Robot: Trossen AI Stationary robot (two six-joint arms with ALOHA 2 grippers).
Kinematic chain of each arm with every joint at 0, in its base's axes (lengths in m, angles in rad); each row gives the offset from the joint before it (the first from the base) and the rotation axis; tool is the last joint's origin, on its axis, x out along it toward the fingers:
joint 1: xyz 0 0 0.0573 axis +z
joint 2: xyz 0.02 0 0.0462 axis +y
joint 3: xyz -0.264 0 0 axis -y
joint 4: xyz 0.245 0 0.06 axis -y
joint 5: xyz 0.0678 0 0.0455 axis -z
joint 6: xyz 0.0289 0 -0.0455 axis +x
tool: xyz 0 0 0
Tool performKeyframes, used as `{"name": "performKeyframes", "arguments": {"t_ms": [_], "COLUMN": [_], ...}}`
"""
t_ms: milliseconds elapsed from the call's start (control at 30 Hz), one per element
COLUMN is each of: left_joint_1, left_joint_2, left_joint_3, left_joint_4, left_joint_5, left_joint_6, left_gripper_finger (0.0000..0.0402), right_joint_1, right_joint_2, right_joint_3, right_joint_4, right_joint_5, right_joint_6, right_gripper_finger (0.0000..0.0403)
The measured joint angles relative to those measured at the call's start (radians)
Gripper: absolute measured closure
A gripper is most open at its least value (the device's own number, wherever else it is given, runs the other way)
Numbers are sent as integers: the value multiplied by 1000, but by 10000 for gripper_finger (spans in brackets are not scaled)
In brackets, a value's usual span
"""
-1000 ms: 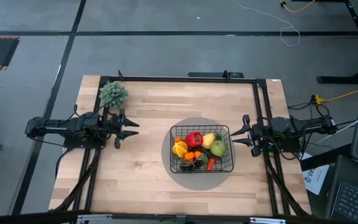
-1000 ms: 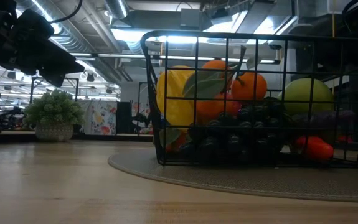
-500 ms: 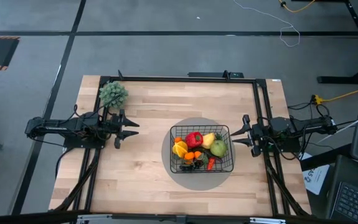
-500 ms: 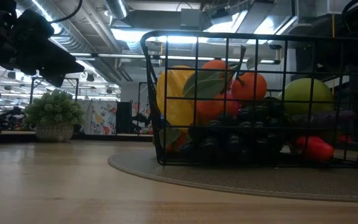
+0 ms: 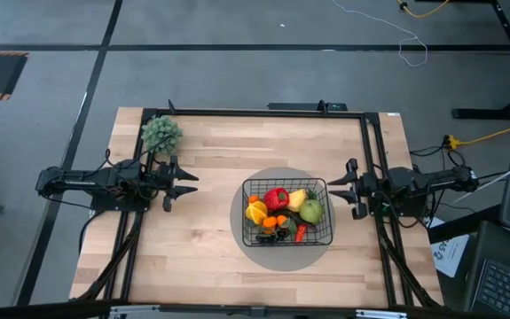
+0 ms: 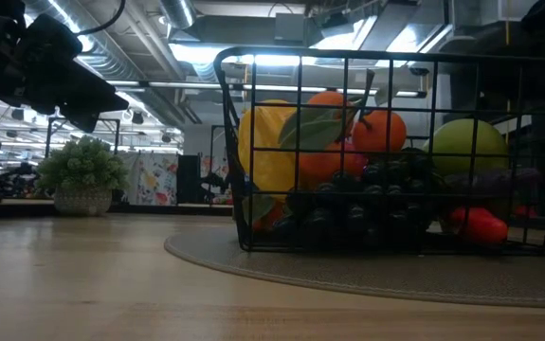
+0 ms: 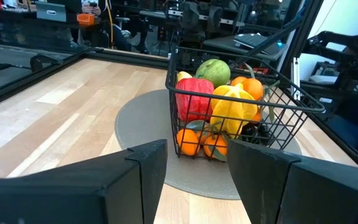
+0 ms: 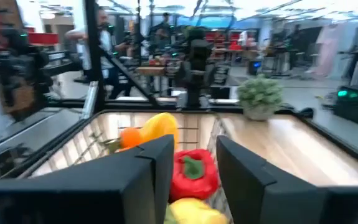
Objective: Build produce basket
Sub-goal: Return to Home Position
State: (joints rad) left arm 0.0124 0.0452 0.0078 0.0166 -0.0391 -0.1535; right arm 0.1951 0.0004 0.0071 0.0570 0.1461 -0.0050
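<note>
The black wire basket [image 5: 288,181] stands on a grey round disc [image 5: 247,241] right of the table's middle. In it lies the produce: a red pepper [image 5: 277,198], a yellow fruit [image 5: 297,198], a green fruit [image 5: 311,211], orange pieces [image 5: 256,213] and dark grapes [image 6: 386,189]. My left gripper [image 5: 188,183] hangs open and level left of the basket, well clear of it, and points at it [image 7: 196,180]. My right gripper [image 5: 341,188] hangs open and level just right of the basket, also pointing at it [image 8: 194,174]. Neither has anything between its fingers.
A small potted plant [image 5: 160,133] stands at the table's far left corner. Black frame rails [image 5: 372,151] run along the far and right edges. Bare wood lies between the left gripper and the disc and along the near edge. People move in the room beyond the table.
My right gripper has turned a little at the wrist while staying open at the same place by the basket's right side. The basket and the produce have not moved.
</note>
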Motion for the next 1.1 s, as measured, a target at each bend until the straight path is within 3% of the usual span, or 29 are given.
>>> {"name": "performKeyframes", "arguments": {"t_ms": [233, 1100], "left_joint_1": [0, 0], "left_joint_2": [0, 0], "left_joint_3": [0, 0], "left_joint_4": [3, 5], "left_joint_5": [0, 0], "left_joint_6": [0, 0], "left_gripper_finger": [245, 245], "right_joint_1": [0, 0], "right_joint_2": [1, 2], "right_joint_3": [0, 0], "right_joint_4": [-2, 8], "right_joint_5": [-102, -106], "right_joint_6": [-30, -27], "right_gripper_finger": [281, 281]}}
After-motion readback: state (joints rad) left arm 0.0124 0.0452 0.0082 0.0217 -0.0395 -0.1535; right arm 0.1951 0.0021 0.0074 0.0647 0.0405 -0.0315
